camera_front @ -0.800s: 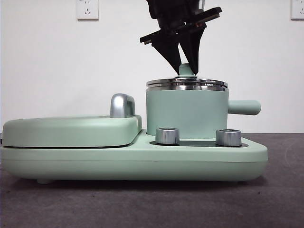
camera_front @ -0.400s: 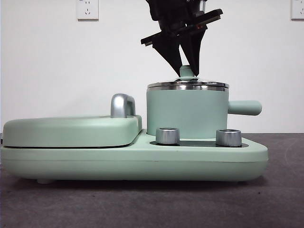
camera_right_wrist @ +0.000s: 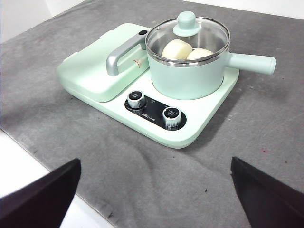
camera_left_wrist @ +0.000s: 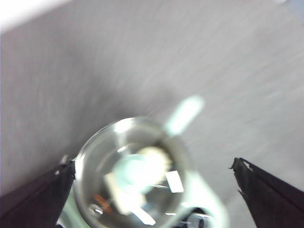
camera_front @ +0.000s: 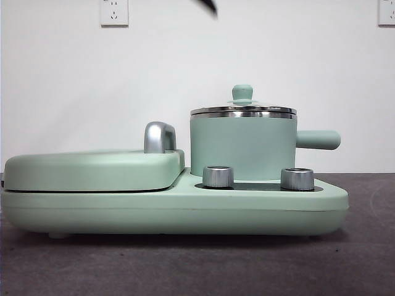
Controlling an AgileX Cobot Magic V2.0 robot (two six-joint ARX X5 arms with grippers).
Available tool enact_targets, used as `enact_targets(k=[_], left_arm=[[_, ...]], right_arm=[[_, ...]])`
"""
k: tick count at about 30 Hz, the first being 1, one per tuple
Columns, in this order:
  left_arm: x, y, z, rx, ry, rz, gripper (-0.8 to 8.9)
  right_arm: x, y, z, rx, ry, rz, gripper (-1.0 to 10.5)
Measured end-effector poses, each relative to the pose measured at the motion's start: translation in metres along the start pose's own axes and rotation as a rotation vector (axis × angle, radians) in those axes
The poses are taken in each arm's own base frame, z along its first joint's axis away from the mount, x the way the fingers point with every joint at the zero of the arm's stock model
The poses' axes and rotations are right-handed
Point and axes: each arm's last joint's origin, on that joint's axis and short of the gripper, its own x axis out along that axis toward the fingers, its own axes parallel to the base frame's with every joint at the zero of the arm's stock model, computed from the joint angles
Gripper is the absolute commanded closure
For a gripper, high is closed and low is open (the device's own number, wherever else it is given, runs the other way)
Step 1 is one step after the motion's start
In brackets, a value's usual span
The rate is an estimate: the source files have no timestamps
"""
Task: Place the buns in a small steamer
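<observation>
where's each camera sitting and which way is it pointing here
Front view: low, at table height, looking level across at the steamer; only a black arm tip shows at the top edge.
Left wrist view: straight above, looking down, blurred, on the lid; its own open left gripper.
Right wrist view: farther back, looking down across the table; its own open right gripper.
Both wrist views show the buns through the lid.

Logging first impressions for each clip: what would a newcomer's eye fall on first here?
First, the small steamer on the right half of the mint-green cooker base, lid on, with the buns visible side by side through the glass. Next, the flat griddle section beside it with its chrome handle. The left hand hangs open above the lid.
</observation>
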Motion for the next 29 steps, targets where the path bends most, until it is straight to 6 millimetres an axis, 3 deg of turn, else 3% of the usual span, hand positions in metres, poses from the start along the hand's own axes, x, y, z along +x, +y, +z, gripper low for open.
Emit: enact_targets(k=[2,4,7,13,19,26,29], left_arm=[[-0.060,-0.012,-0.003,0.021,-0.085,-0.044,2.59],[-0.102,-0.011,-0.014,0.021,-0.109,-0.049,2.59],[-0.134,-0.003,-0.047,0.012,-0.029,-0.033,2.60],[-0.146,0.009,-0.127,-0.028,0.168,0.003,2.60],[-0.151,0.022,-0.197,-0.084,0.261,0.122,2.59],[-0.165,0.037,-0.260,-0.112,0.211,0.356,2.60],[-0.173,0.041,-0.285,-0.137,0.125,0.351,2.74]], right_arm=[[0.000,0.000,0.000,0.000,0.000,0.005,4.4],[0.000,0.001,0.001,-0.002,-0.011,0.028,4.4],[0.000,0.003,0.006,-0.014,-0.060,0.094,4.4],[-0.001,0.004,0.011,-0.023,-0.101,0.114,4.4],[-0.001,0.004,0.011,-0.023,-0.100,0.115,4.4],[-0.001,0.004,0.011,-0.023,-0.100,0.116,4.4],[-0.001,0.004,0.011,-0.023,-0.100,0.116,4.4]])
